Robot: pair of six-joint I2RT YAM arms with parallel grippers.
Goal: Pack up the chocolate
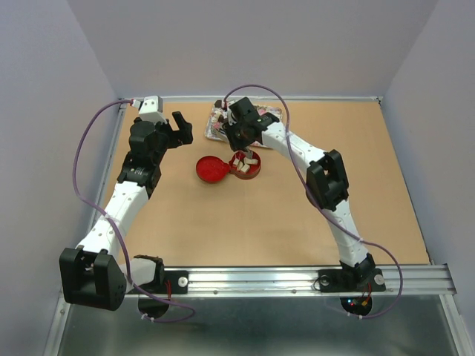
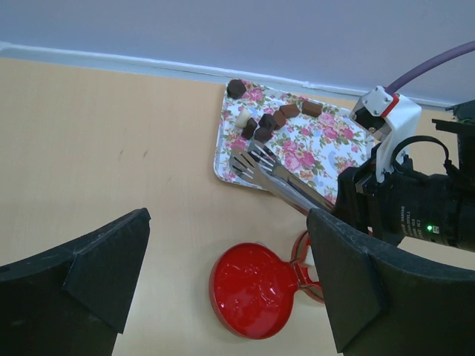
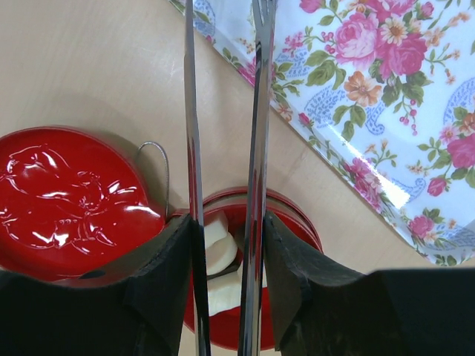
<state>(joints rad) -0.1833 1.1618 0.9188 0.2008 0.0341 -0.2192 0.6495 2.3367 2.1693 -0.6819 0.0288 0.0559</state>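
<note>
Several chocolate pieces point(image 2: 263, 122), dark, brown and one cream, lie at the far left of the flowered tray point(image 2: 326, 148). White chocolate pieces point(image 3: 215, 248) lie in the round red tin point(image 3: 300, 219), also seen in the top view point(image 1: 247, 167). Its red lid point(image 2: 252, 289) lies open beside it. My right gripper point(image 3: 226, 245) is shut on the metal tongs point(image 3: 256, 133), just above the tin. The tong tips point(image 2: 249, 159) are apart and empty over the tray's near edge. My left gripper point(image 2: 226, 222) is open and empty, above the table left of the lid.
The tray point(image 1: 245, 122) sits at the back of the table near the wall. The lid point(image 1: 211, 169) lies left of the tin. The right arm point(image 1: 326, 182) reaches diagonally over the table's right half.
</note>
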